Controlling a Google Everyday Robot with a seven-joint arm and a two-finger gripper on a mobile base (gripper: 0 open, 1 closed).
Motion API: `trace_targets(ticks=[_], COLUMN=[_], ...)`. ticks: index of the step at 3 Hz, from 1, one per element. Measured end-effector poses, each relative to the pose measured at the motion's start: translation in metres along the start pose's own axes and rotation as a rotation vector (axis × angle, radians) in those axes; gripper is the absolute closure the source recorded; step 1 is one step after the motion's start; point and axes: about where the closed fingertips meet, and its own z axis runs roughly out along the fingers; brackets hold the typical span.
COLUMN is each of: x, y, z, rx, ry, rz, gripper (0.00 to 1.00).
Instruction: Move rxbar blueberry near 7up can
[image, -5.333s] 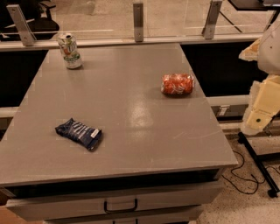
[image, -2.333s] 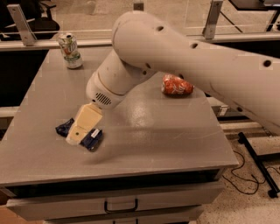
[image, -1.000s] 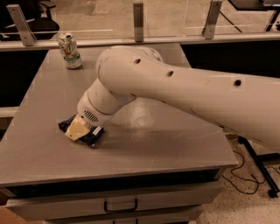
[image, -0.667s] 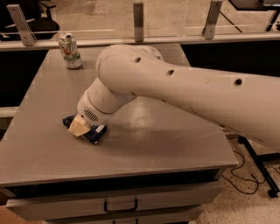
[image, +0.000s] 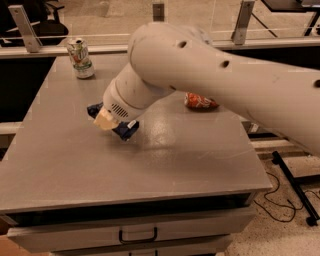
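The rxbar blueberry (image: 126, 131), a dark navy wrapper, sits in my gripper (image: 107, 120) over the left middle of the grey table (image: 150, 165). Its two ends stick out on either side of the pale fingertips (image: 104, 122). The gripper is shut on the bar and looks to hold it just above the tabletop. The 7up can (image: 81, 58), silver-white with green and red marks, stands upright at the far left corner, well behind the gripper. My large white arm (image: 225, 75) reaches in from the right.
An orange-red can (image: 200, 102) lies on its side at the right of the table, partly behind my arm. Metal posts (image: 26, 29) and a rail run behind the table. A drawer with a handle (image: 137, 235) is below the front edge.
My gripper came down on the bar, closed on it, and has moved it up and to the right, toward the far side of the table. Both cans have stayed put.
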Motion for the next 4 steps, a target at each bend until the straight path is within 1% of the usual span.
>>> trace_targets(ticks=[1,2,3,4], x=[-0.017,-0.022,-0.035,-0.05], y=[-0.058,-0.062,-0.085,-0.119], z=[-0.076,-0.074,-0.062,-0.042], rx=[0.16,0.166,0.163,0.146], ry=[-0.06,-0.064,-0.08,-0.098], rz=[-0.096,-0.114,-0.158,-0.21], gripper=[1.0,1.0,1.0,1.0])
